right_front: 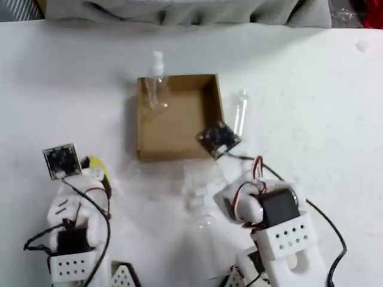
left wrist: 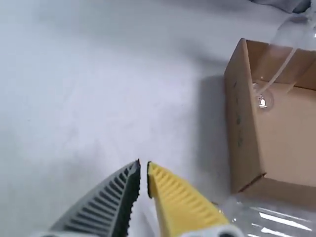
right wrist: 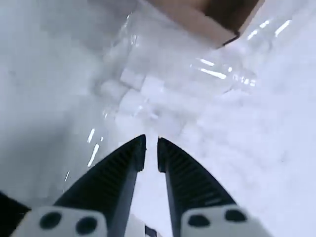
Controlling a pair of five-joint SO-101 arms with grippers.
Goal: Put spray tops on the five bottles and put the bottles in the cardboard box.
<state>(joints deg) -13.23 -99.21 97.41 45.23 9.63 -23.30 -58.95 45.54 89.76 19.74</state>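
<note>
We find the clear bottles (right wrist: 222,74) lying along the cardboard box's (right wrist: 197,20) near wall, just ahead of our right gripper (right wrist: 151,142), whose jaws are almost together and empty.

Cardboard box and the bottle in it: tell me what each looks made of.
Cardboard box: brown paperboard with a matte finish, going by its dull tan faces and folded wall edge. Bottle: clear and glossy, likely plastic, though glass cannot be ruled out; the box shows through it. Its spray top looks like white plastic.
</note>
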